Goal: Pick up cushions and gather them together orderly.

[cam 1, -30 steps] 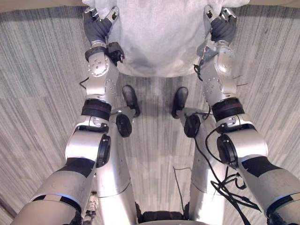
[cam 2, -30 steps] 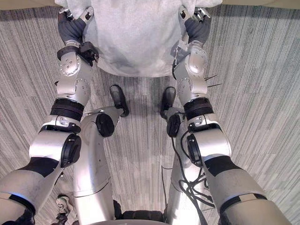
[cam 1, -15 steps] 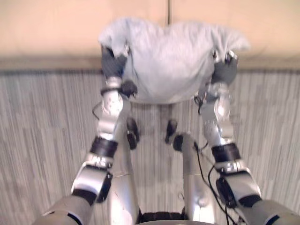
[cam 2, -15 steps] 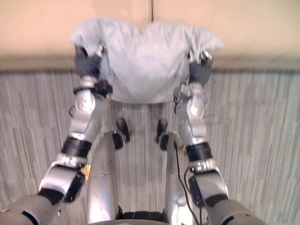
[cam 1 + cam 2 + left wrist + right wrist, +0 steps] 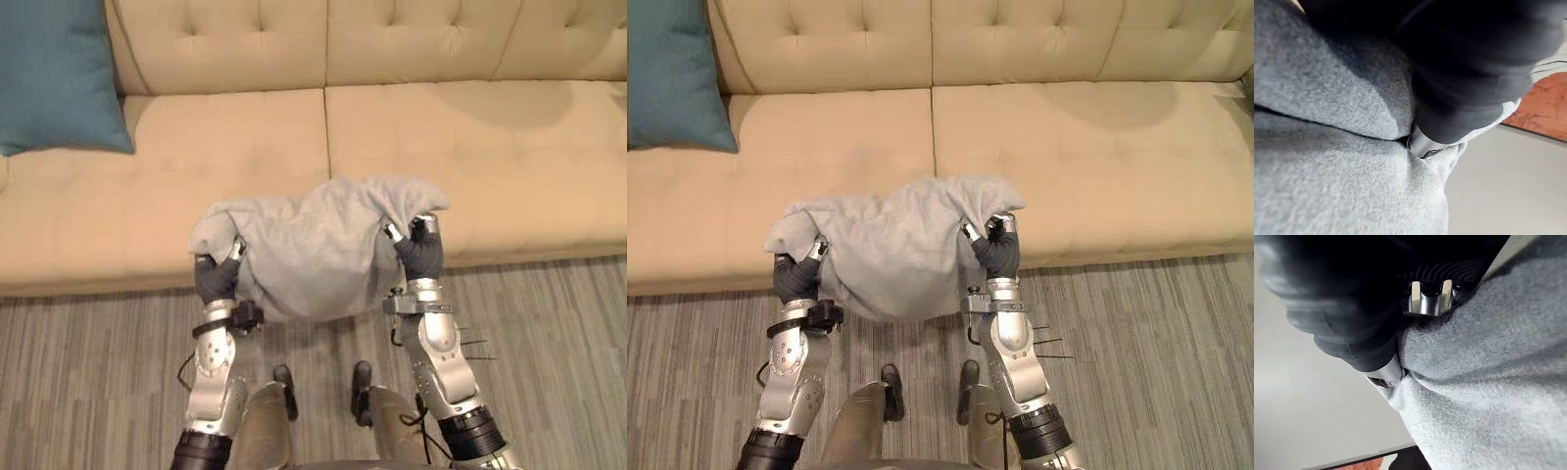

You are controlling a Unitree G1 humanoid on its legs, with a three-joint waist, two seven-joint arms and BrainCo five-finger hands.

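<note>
So the grey cushion [image 5: 313, 250] is held over the front edge of the sofa [image 5: 470, 157], long axis sideways, fabric clenched by the left robot hand [image 5: 217, 277] and right robot hand [image 5: 421, 253], with the teal cushion [image 5: 59, 73] well off leftward.

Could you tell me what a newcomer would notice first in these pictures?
A big, rumpled grey cushion, gripped at its sides by the left hand and the right hand, is held up over the front edge of the beige sofa. A teal cushion leans against the backrest at the sofa's left end.
</note>
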